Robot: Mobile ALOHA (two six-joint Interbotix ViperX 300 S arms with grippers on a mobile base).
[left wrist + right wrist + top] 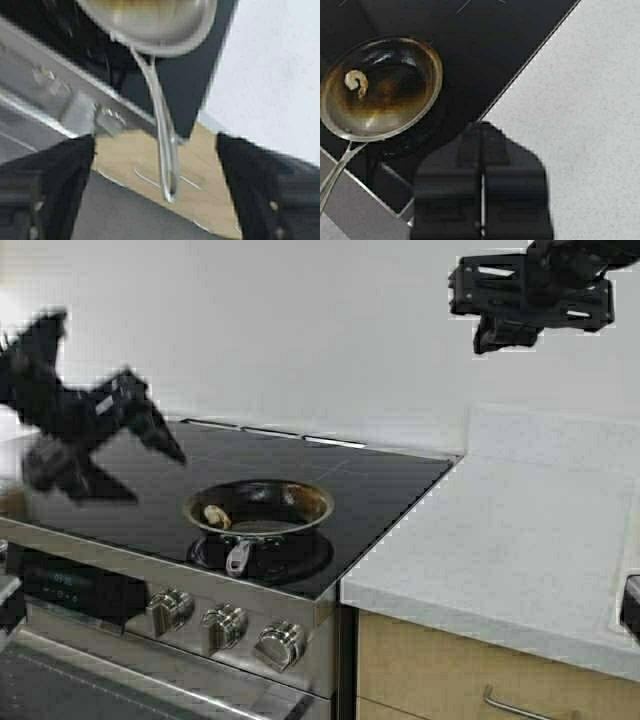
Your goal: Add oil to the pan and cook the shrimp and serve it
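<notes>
The pan (262, 506) sits on the front burner of the black stovetop (380, 480), its steel handle (238, 555) pointing toward the knobs. The shrimp (215, 515) lies curled inside by the left rim, also showing as the shrimp (356, 81) in the pan (380, 87). A brownish glossy film covers the pan's bottom; I cannot tell whether it is the oil. My left gripper (160, 480) hovers open left of the pan. In the left wrist view the pan handle (165, 140) runs between the spread fingers (45, 190) of that gripper (160, 200), untouched. My right gripper (481, 175) is shut and empty, raised high at the right (530, 300).
A white counter (520, 540) adjoins the stove on the right, with a wooden drawer and its handle (525, 708) below. Steel knobs (225, 625) line the stove front. A dark object (630, 605) shows at the right edge.
</notes>
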